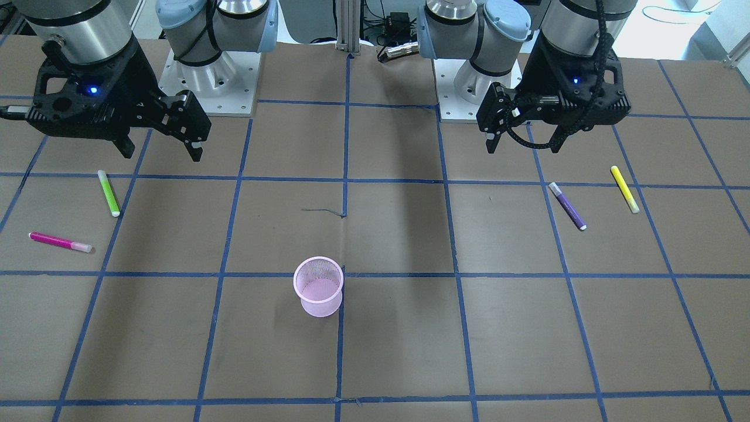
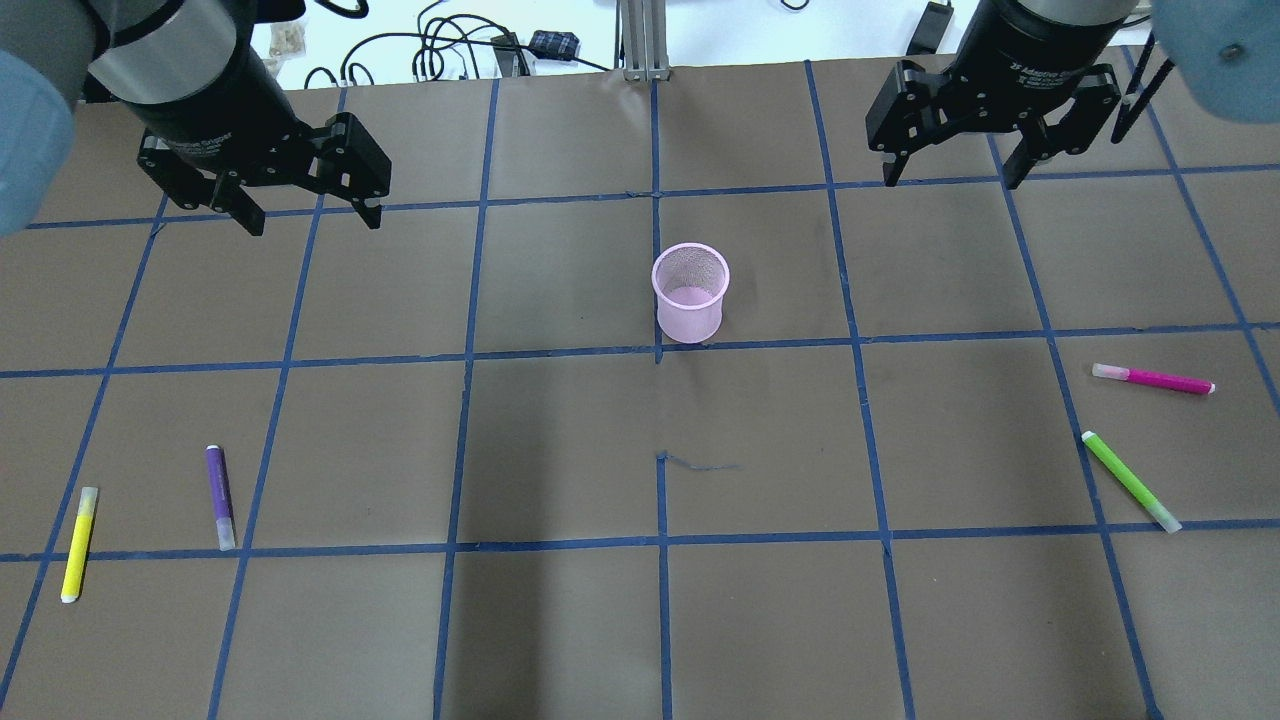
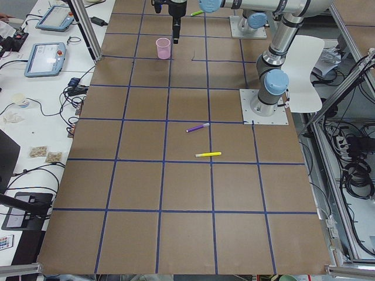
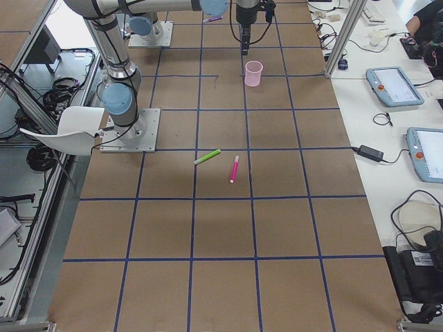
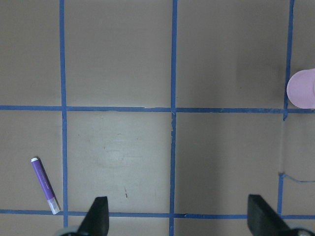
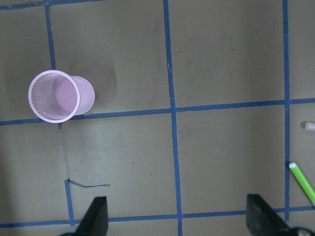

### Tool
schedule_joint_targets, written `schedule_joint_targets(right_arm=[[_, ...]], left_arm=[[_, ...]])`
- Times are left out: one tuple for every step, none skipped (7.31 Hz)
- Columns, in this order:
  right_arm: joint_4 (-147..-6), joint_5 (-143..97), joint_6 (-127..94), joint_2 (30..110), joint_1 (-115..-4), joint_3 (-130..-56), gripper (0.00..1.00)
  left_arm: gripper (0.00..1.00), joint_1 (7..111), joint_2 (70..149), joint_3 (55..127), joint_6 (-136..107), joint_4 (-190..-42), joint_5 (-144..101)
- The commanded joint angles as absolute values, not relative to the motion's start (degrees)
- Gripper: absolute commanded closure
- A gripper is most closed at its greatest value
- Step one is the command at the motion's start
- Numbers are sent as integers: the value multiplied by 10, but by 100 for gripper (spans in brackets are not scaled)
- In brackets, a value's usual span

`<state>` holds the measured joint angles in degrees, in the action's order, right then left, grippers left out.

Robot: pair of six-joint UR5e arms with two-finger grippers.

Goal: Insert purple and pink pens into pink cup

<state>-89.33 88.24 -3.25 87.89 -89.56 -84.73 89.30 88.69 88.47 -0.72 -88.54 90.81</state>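
Note:
The pink mesh cup (image 2: 690,295) stands upright near the table's middle; it also shows in the front view (image 1: 318,287). The purple pen (image 2: 219,496) lies flat on the robot's left side, seen in the left wrist view (image 5: 45,185) too. The pink pen (image 2: 1153,379) lies flat on the right side, and only its pale tip (image 6: 310,126) shows in the right wrist view. My left gripper (image 2: 305,215) is open and empty, high above the table, far from the purple pen. My right gripper (image 2: 950,180) is open and empty, high, far from the pink pen.
A yellow pen (image 2: 79,543) lies just left of the purple pen. A green pen (image 2: 1130,480) lies next to the pink pen. The brown table (image 2: 560,620) carries a blue tape grid. Cables and a metal post (image 2: 640,40) sit at its far edge.

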Motion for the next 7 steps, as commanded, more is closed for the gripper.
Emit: schedule_joint_targets(right_arm=[[-893, 882, -33, 879, -896, -848, 0], [-893, 882, -33, 878, -896, -847, 0], [-894, 882, -33, 879, -896, -848, 0], [-893, 882, -33, 878, -896, -848, 0], [-894, 882, -32, 878, -894, -848, 0], [-896, 882, 26, 878, -886, -847, 0], [-890, 884, 119, 880, -858, -846, 0]], left_arm=[[0, 892, 886, 885, -7, -883, 911], [0, 892, 886, 884, -7, -883, 911], [0, 892, 886, 885, -7, -885, 911], [0, 892, 886, 885, -7, -884, 911], [0, 891, 886, 885, -2, -884, 911], [0, 891, 886, 885, 6, -884, 912], [0, 891, 886, 886, 6, -884, 912]])
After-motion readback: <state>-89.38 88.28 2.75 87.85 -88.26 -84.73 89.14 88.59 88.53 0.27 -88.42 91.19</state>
